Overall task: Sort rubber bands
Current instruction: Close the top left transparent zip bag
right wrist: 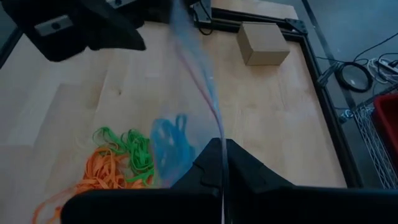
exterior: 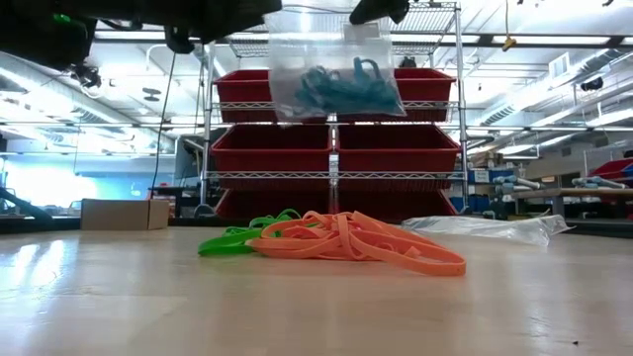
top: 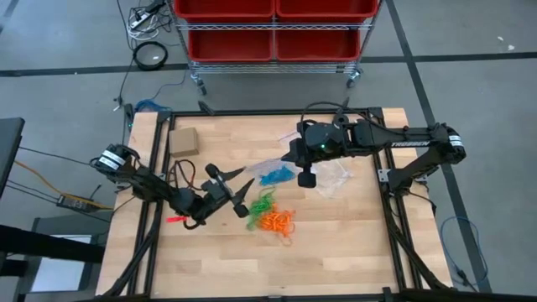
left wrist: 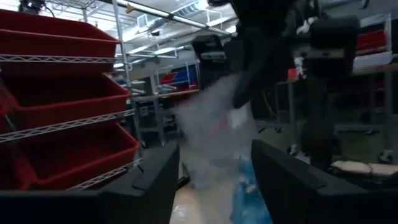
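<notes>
A clear zip bag [exterior: 331, 74] with blue rubber bands [right wrist: 166, 146] inside hangs over the table's middle, and my right gripper [right wrist: 222, 149] is shut on it. A heap of green rubber bands [top: 263, 204] and orange rubber bands [top: 278, 221] lies on the table below and in front of it. My left gripper [left wrist: 216, 149] stands open, raised, just left of the bag. The bag [left wrist: 217, 130] shows ahead between its fingers, and I see no touch. My right gripper pinches the bag's top edge [right wrist: 217, 121] between its two fingers, coming from the table's right and slanting down. The bag hangs below the fingers, clear of the table, with the blue bands gathered in its lower part [exterior: 336, 89].
A tan cardboard box [top: 183, 140] stands at the far left of the table. Another clear bag [top: 336, 178] lies flat right of the middle. A wire rack with red bins [top: 273, 29] stands beyond the far edge. Bare wood lies toward the near edge.
</notes>
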Robot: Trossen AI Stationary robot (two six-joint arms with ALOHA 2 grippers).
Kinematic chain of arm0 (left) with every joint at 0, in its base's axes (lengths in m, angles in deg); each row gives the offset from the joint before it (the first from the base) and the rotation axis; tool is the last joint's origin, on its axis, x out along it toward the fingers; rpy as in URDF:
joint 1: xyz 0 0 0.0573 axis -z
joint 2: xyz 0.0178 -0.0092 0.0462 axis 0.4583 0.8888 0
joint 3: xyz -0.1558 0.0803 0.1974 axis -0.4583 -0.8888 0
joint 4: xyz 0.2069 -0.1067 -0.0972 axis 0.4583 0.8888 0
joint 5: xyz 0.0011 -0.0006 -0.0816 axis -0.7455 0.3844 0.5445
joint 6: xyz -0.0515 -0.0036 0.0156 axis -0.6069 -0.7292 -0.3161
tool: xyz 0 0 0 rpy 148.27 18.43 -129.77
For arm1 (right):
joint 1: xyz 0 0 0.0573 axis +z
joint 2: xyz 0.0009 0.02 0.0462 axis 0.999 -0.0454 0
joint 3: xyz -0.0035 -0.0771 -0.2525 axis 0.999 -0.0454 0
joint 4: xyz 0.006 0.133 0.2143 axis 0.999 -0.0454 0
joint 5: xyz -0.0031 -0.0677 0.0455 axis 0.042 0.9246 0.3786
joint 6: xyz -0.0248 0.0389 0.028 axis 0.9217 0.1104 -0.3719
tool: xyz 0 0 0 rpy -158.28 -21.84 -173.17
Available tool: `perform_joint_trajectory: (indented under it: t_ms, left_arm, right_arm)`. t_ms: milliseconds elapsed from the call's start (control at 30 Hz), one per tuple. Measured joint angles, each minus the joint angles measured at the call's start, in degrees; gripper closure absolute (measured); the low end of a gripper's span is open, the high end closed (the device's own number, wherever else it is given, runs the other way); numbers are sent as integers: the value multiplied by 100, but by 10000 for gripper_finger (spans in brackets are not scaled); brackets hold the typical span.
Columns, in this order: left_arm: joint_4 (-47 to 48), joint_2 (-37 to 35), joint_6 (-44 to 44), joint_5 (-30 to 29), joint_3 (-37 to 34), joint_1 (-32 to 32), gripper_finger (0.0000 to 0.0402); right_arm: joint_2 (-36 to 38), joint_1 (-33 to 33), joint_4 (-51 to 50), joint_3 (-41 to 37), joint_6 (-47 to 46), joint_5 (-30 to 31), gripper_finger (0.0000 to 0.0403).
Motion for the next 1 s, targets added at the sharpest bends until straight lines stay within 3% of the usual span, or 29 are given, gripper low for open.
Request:
perform_joint_trajectory:
  t_ms: [200,1000]
  left_arm:
    - [102,2,126,-182,-1,0,240]
    - [100,0,82,231,-2,0,369]
  right_arm:
    - [0,0,2,-2,2,-43,403]
    - [-2,0,9,-4,2,-83,403]
